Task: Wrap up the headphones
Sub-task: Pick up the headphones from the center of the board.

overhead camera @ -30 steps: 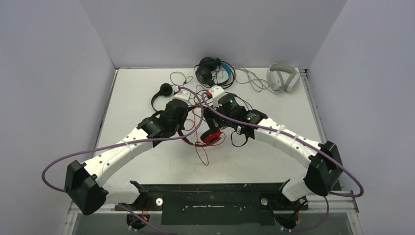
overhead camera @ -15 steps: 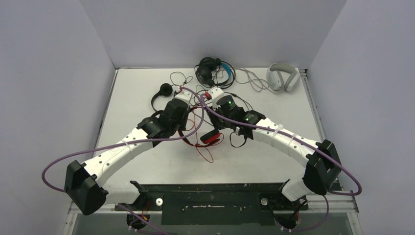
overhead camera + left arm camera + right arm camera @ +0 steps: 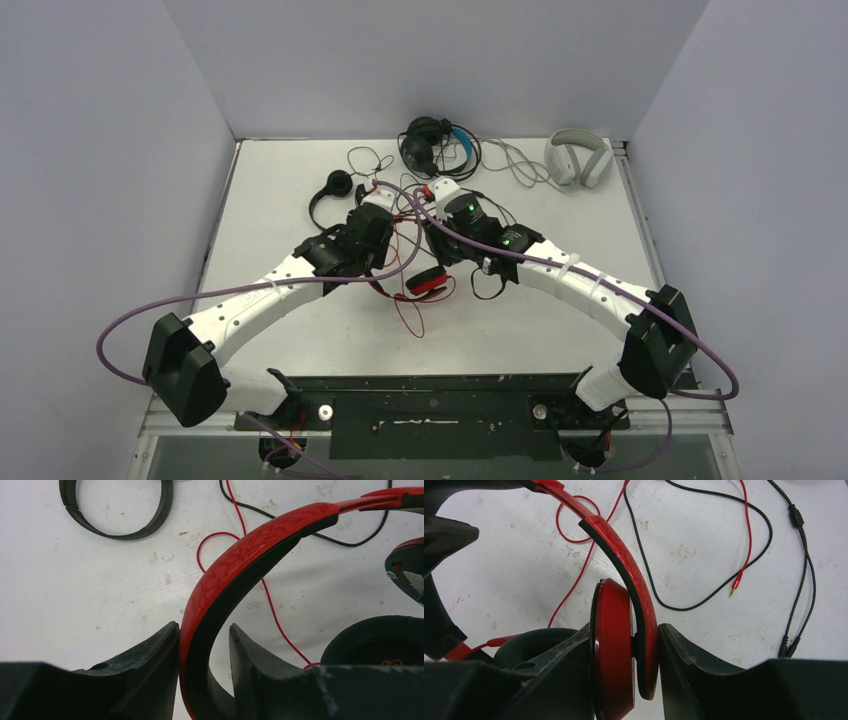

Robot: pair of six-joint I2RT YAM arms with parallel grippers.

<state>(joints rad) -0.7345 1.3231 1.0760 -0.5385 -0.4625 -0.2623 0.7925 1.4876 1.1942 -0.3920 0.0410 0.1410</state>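
Two claws are set on the red-and-black over-ear headset [image 3: 430, 283], found at the centre of the frame over the white table [image 3: 270, 190]. Its red ear cup and headband are clamped by the right claw [image 3: 624, 627]. The headband is straddled by the left claw [image 3: 202, 627], parted, with a slim gap beside one finger. The small black headset [image 3: 335, 190], black-and-blue headset [image 3: 435, 145] and white-grey headset [image 3: 578, 158] are seen near the upper edge.
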